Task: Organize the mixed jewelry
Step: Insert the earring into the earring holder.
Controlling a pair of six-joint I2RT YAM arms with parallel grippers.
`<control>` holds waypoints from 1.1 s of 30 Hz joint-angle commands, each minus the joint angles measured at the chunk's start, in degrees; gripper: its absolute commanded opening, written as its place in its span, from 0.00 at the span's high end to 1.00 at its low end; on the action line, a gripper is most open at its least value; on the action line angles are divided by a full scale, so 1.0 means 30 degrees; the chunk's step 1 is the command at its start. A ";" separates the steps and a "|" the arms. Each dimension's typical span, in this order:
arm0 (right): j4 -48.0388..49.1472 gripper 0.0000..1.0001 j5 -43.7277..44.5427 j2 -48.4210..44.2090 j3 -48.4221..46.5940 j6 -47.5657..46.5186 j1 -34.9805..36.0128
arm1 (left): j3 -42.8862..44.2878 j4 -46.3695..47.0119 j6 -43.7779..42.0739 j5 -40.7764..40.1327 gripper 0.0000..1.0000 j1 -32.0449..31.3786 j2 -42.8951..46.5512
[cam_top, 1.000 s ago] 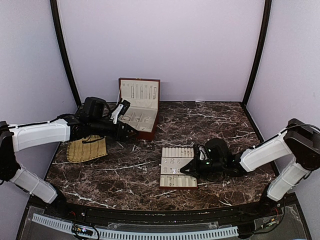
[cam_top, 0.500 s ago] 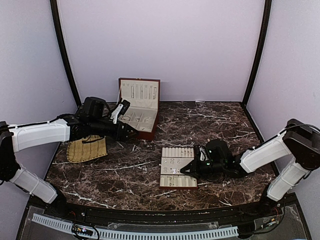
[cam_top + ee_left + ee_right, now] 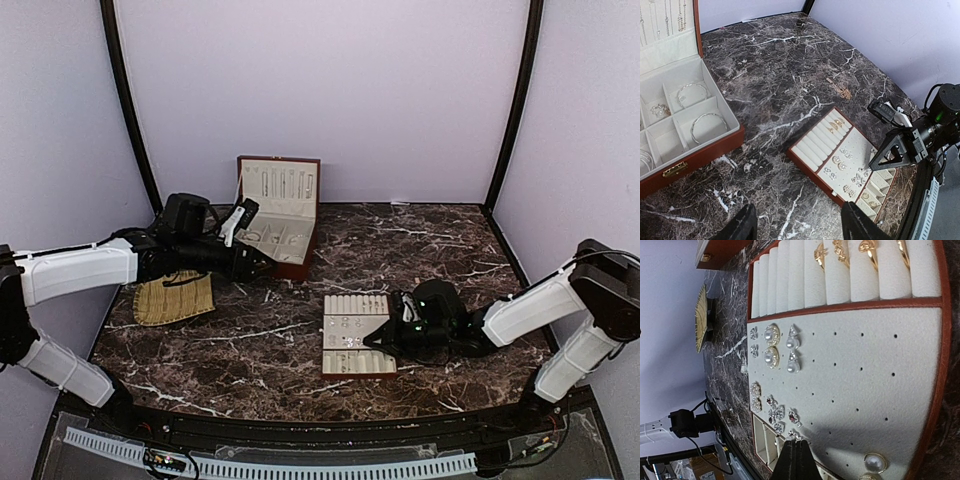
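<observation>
Cream slotted tray (image 3: 340,304), brown rim, near centre of marble table (image 3: 250,340): gold rings (image 3: 867,250) seated in the roll slots, pearl and sparkly studs (image 3: 771,345) set on the perforated pad. Right gripper (image 3: 795,457): fingers pressed together, tip poised over the pad's stud end. Woven mat (image 3: 175,297): left side. Left gripper (image 3: 801,227): jaws apart, holding nothing, just before the open red-brown box (image 3: 296,264). Silvery bangles (image 3: 706,127) lie in its cream compartments.
</observation>
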State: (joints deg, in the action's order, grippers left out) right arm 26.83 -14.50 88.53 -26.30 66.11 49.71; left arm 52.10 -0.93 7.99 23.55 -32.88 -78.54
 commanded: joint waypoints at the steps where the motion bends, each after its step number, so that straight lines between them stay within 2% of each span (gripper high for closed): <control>1: -0.1346 1.00 0.1035 -0.0404 0.0258 -0.0059 -0.0136 | -0.0285 0.0251 -0.0081 0.0223 0.40 0.0036 0.0748; 4: -0.1795 1.00 0.1196 -0.0649 0.0174 -0.0138 -0.0144 | -0.0300 0.0251 -0.0107 0.0236 0.40 0.0035 0.0799; 20: -0.5336 0.86 0.2480 -0.2423 -0.0997 -0.1749 -0.0136 | -0.0344 0.0247 -0.0107 0.0211 0.40 0.0049 0.0960; 28: -0.6777 0.69 0.2655 -0.4049 -0.1779 -0.4562 0.0063 | -0.0428 0.0251 -0.0121 0.0099 0.40 0.0039 0.1066; 30: -0.8098 0.63 0.3050 -0.4428 -0.2600 -0.5844 0.0662 | -0.0432 0.0251 -0.0094 0.0106 0.40 0.0037 0.1029; 33: -0.9930 0.61 0.4027 -0.4267 -0.3952 -0.7725 0.2198 | -0.0432 0.0712 -0.0106 0.0091 0.40 0.0041 0.0941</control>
State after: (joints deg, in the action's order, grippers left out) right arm 3.36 -6.02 76.34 -32.75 52.07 51.44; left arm 51.59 -0.89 8.01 23.51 -32.88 -77.65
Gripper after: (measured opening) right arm 0.384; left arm 0.599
